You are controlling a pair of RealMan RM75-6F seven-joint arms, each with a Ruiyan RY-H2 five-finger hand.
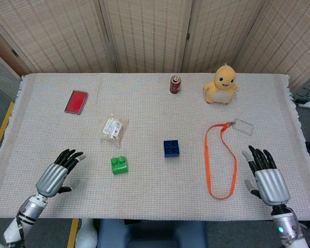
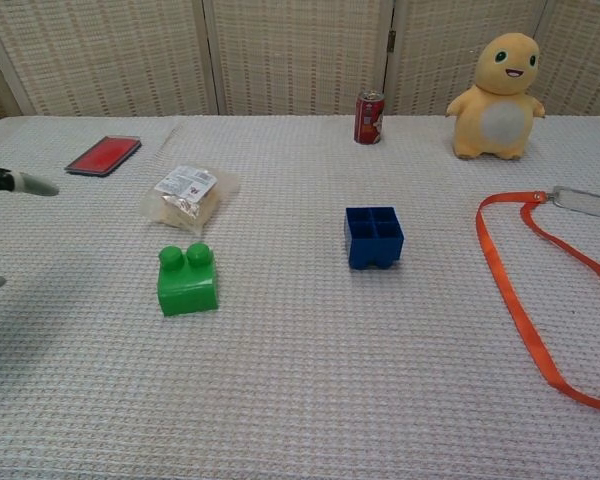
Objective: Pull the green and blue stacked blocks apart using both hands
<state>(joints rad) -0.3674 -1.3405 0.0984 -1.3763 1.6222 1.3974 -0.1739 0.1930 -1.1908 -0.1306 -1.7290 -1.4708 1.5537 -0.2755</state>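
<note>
Left hand (image 1: 56,175) hovers low at the near edge of the surface (image 1: 155,206), well left of the green block (image 1: 119,165); fingers spread, holding nothing. In the chest view only fingertips (image 2: 30,185) show at the left margin.

Green block sits studs up, alone on the cloth, left of and slightly nearer than the blue block (image 1: 171,148). Blue block lies with its hollow underside up. The two are well apart, not touching. Judged from this, the separation looks done; the step in hand appears to be pulling both hands clear.

To do that well: keep fingers open and raised off the cloth, draw straight back toward the near edge, away from the green block on one side and the orange lanyard (image 1: 219,160) on the other. Snagging the lanyard loop would drag it away from the blue block.

Right hand (image 1: 265,174) is near the right front corner, beyond the lanyard from the blue block; fingers open and straight, empty.

Count, left to right:
- red flat case (image 1: 76,102): one, far left of the blue block
- wrapped snack packet (image 1: 115,128): one, just behind the green block
- green block: one
- blue block: one
- red can (image 1: 175,84): one, behind the blue block
- yellow plush toy (image 1: 222,84): one, right of the can
- orange lanyard with clear badge (image 1: 244,126): one
</note>
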